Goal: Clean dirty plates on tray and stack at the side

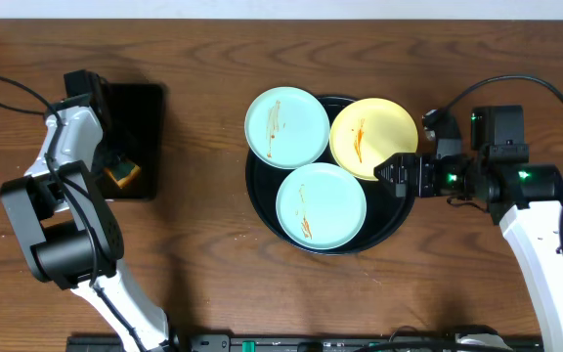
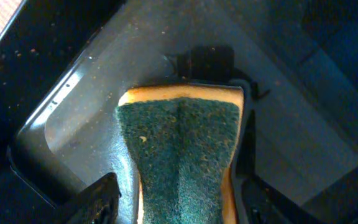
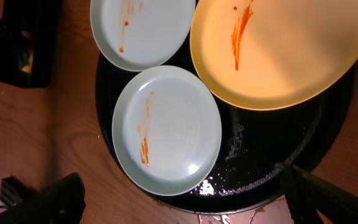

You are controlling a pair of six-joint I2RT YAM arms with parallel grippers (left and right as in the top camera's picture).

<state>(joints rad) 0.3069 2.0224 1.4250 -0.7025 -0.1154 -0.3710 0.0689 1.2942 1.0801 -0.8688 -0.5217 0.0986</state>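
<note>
The round black tray (image 1: 262,200) holds three plates, each with orange smears. One light blue plate (image 1: 286,127) is at the back left, the pale yellow plate (image 1: 372,137) at the back right, and another light blue plate (image 1: 321,205) at the front. The right wrist view shows the tray (image 3: 272,143), the front blue plate (image 3: 166,124), the back blue plate (image 3: 142,31) and the yellow plate (image 3: 278,50). My right gripper (image 1: 399,174) (image 3: 191,205) is open and empty over the tray's right rim. My left gripper (image 1: 115,156) (image 2: 179,199) is open, its fingers either side of a green-and-yellow sponge (image 2: 179,149).
The sponge (image 1: 122,174) lies in a small rectangular black tray (image 1: 145,108) at the far left, which also shows in the right wrist view (image 3: 23,43). Black cables loop at the left (image 1: 8,93) and right (image 1: 526,83). Wet streaks show on the round tray's floor (image 3: 241,140).
</note>
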